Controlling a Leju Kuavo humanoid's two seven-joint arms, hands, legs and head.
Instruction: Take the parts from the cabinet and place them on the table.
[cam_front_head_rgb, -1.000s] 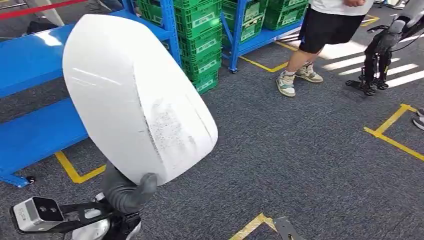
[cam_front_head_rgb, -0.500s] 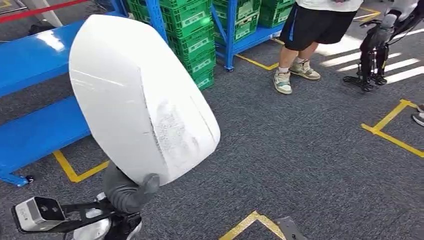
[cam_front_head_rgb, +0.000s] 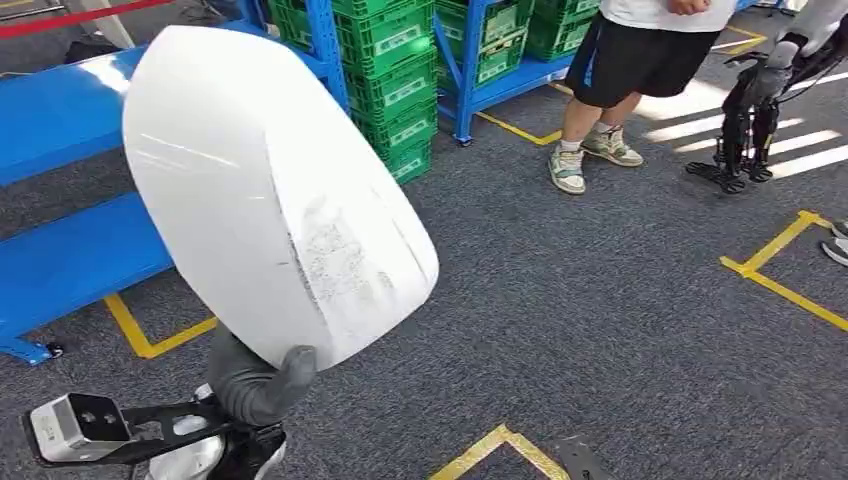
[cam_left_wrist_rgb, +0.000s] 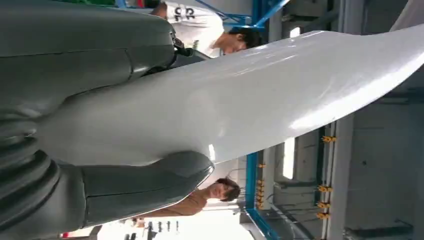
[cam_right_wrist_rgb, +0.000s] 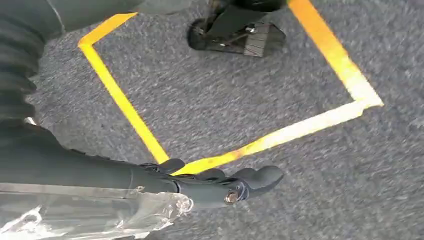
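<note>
A large white curved panel part (cam_front_head_rgb: 270, 190) stands up in front of me in the head view, glossy with a scuffed patch near its lower edge. My left hand (cam_front_head_rgb: 255, 385) grips its lower end from beneath, the grey thumb (cam_left_wrist_rgb: 150, 185) pressed on one face and the fingers (cam_left_wrist_rgb: 100, 50) on the other; the white part (cam_left_wrist_rgb: 260, 95) runs away from the wrist. My right hand (cam_right_wrist_rgb: 210, 182) hangs over the carpet with its fingers stretched out and holds nothing. A crinkled clear film (cam_right_wrist_rgb: 100, 215) lies along that arm.
A blue shelf rack (cam_front_head_rgb: 70, 190) stands at left, with stacked green crates (cam_front_head_rgb: 395, 80) behind it. A person in black shorts (cam_front_head_rgb: 640, 60) stands at the back, next to another robot's legs (cam_front_head_rgb: 750, 120). Yellow tape lines (cam_front_head_rgb: 780, 270) mark the grey carpet.
The whole picture swayed left, then back right, so the camera moved. The white part stays held in my left hand at the same pose.
</note>
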